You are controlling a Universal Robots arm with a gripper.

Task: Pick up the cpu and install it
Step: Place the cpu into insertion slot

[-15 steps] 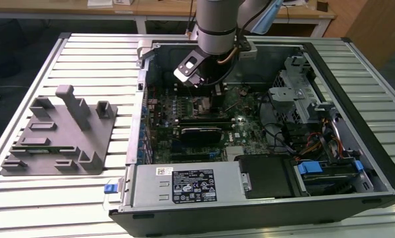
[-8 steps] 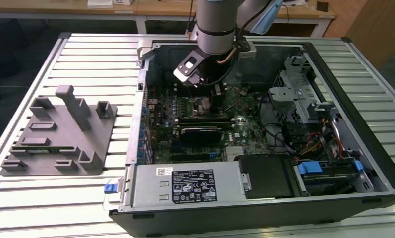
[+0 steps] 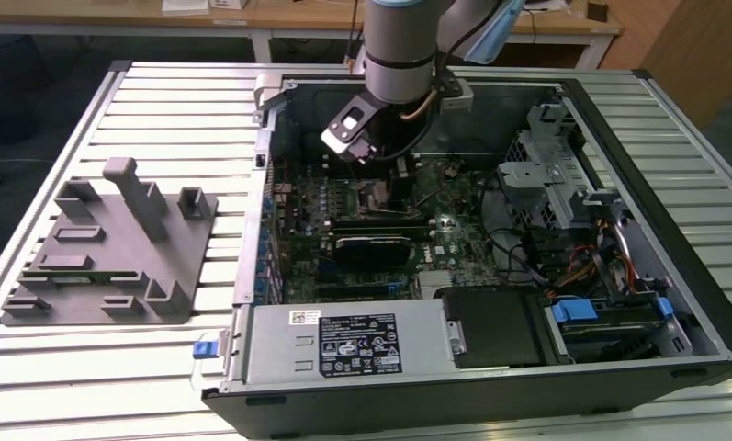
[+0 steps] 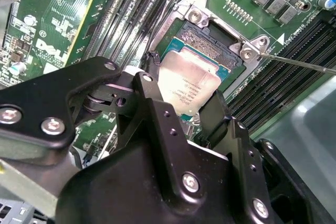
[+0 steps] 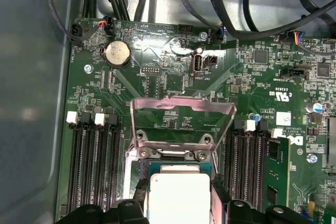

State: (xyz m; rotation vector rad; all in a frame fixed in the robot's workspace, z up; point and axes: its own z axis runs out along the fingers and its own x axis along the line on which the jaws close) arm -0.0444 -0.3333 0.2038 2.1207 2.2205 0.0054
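Jaws closed on the cpu (image 4: 190, 83), pinching two opposite edges.

Second wrist view: gripper (image 4: 184, 92) carries the chip between its fingers (image 4: 214, 115), directly over the open socket (image 4: 210, 40). Cannot tell whether it is seated or just above.

First wrist view: edges of the cpu run square to the socket frame. Load plate (image 5: 181, 113) stands raised just beyond it.

Exterior view: arm (image 3: 397, 50) reaches down into the computer case (image 3: 659, 303) over the motherboard (image 3: 452, 234). Grey fixture tray (image 3: 108, 266) lies well apart, on the exterior view's left.
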